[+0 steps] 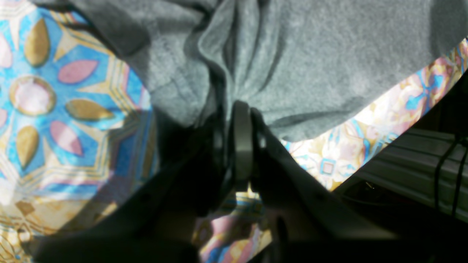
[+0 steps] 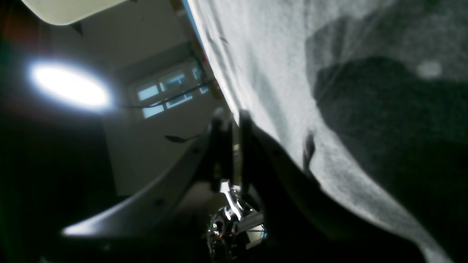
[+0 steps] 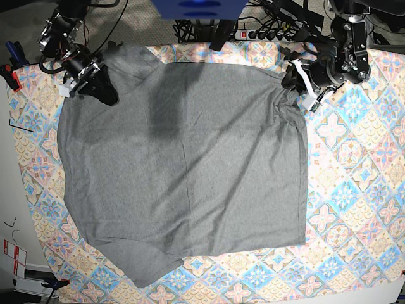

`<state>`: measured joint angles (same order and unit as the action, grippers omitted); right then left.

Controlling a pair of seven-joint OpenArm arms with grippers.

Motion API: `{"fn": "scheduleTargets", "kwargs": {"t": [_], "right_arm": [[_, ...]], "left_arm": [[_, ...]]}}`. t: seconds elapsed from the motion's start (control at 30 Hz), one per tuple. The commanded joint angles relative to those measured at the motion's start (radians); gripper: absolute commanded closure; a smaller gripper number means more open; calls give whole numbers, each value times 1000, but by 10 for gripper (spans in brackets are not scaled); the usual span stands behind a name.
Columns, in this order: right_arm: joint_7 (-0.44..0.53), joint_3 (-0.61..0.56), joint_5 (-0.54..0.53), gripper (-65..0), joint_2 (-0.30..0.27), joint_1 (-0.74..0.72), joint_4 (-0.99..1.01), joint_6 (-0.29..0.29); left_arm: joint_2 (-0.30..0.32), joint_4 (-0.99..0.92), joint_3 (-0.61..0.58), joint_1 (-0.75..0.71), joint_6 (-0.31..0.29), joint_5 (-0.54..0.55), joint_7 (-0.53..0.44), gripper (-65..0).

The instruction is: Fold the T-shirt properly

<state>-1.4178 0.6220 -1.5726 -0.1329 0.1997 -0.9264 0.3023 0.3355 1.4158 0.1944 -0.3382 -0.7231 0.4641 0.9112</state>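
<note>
- Left claw (image 1: 239,109): jaws pressed together, a bunch of grey cloth pinched between them, with pleats fanning out from the tips. In the base view it sits at the shirt's far corner on the picture's right (image 3: 296,79).
- Right claw (image 2: 234,118): jaws drawn together at a cloth edge; the wrist view shows the fabric falling away beside the tips, and a grip on it is likely though the contact itself is dark. In the base view it is at the far corner on the picture's left (image 3: 101,88).
- T-shirt (image 3: 183,171): grey, plain, spread nearly flat over the middle of the bench, one sleeve poking out at the near left. It reaches from both claws toward the camera; its long axis runs left to right.
- Tablecloth (image 3: 354,190): bright tile pattern, bare on the picture's right and along the near edge.
- Bench (image 3: 392,294): pale edge showing at the near right corner.
- Key relation: both claws hold the same far edge, one at each corner, and the whole body of the shirt lies on the near side of them. Neither arm is nearer; the edge is shared evenly.
- Judgement: a fold would carry this far edge toward the near side edge, both arms moving together to keep the edge straight.
</note>
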Motion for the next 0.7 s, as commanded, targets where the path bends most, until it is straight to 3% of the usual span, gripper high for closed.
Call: {"fn": "scheduleTargets", "kwargs": {"t": [0.0,0.67], "right_arm": [[21,-3,89,-7,9,16,19,2],[41,-3,89,-7,11,43,19,2]], "left_arm": [[1,-7,-11,-15,25,-74,64,-24],[4,-7,-46,-15,25,-74,61,-23]]}}
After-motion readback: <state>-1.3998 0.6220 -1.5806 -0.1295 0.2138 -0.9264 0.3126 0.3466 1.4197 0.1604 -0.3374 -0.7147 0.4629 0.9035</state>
